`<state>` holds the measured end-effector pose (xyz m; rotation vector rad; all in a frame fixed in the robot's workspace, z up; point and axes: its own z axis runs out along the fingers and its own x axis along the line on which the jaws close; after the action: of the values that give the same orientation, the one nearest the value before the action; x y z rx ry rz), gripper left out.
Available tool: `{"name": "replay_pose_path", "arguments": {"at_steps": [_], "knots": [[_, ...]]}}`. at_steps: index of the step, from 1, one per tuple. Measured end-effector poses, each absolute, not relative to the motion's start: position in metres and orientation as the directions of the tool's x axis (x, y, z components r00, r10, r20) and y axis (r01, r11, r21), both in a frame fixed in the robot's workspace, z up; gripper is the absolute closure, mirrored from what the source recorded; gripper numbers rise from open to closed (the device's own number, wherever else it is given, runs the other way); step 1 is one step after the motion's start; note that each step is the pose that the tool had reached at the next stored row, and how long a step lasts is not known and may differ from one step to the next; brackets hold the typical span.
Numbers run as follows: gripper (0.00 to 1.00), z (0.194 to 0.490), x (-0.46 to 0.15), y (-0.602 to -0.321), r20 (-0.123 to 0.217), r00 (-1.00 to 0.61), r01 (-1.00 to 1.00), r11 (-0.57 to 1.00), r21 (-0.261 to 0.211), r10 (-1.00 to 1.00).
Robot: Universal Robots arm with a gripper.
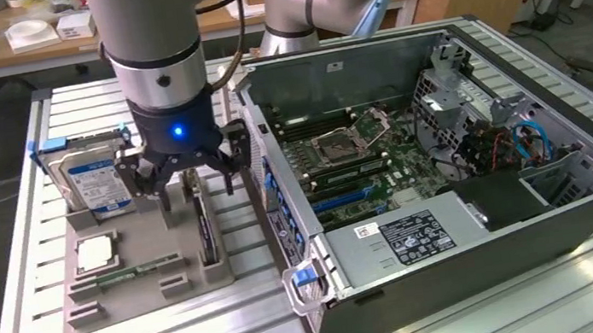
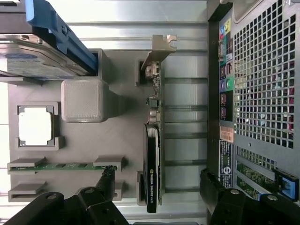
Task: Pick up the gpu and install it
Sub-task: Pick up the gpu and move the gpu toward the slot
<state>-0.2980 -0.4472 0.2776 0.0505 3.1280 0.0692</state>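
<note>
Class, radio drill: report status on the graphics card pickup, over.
Black gripper open, astride thin flat black gpu card. Card upright in grey plastic holder, not gripped. Grey metal computer case close alongside.

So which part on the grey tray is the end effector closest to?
The gpu, the thin black card on edge: it alone sits between the open fingers.
</note>
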Motion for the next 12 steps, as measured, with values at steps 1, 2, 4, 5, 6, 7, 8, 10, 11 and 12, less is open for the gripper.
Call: {"name": "replay_pose_path", "arguments": {"at_steps": [1,2,4,5,6,7,8,10,11,12], "knots": [[0.18,0.276,-0.298,-0.447,-0.012,-0.999,0.032,0.999,0.044,0.033],[0.18,0.274,-0.298,-0.447,-0.012,-0.999,0.032,0.999,0.044,0.033],[0.18,0.27,-0.298,-0.448,-0.012,-0.999,0.032,0.999,0.044,0.032],[0.18,0.269,-0.298,-0.448,-0.012,-0.999,0.032,0.999,0.044,0.033],[0.18,0.267,-0.298,-0.448,-0.012,-0.999,0.032,0.999,0.044,0.033],[0.18,0.265,-0.298,-0.448,-0.012,-0.999,0.032,0.999,0.044,0.032],[0.18,0.263,-0.298,-0.448,-0.012,-0.999,0.032,0.999,0.044,0.032],[0.18,0.259,-0.298,-0.449,-0.012,-0.999,0.032,0.999,0.044,0.032],[0.18,0.258,-0.298,-0.449,-0.012,-0.999,0.032,0.999,0.044,0.032],[0.18,0.256,-0.298,-0.449,-0.012,-0.999,0.032,0.999,0.044,0.032]]}}
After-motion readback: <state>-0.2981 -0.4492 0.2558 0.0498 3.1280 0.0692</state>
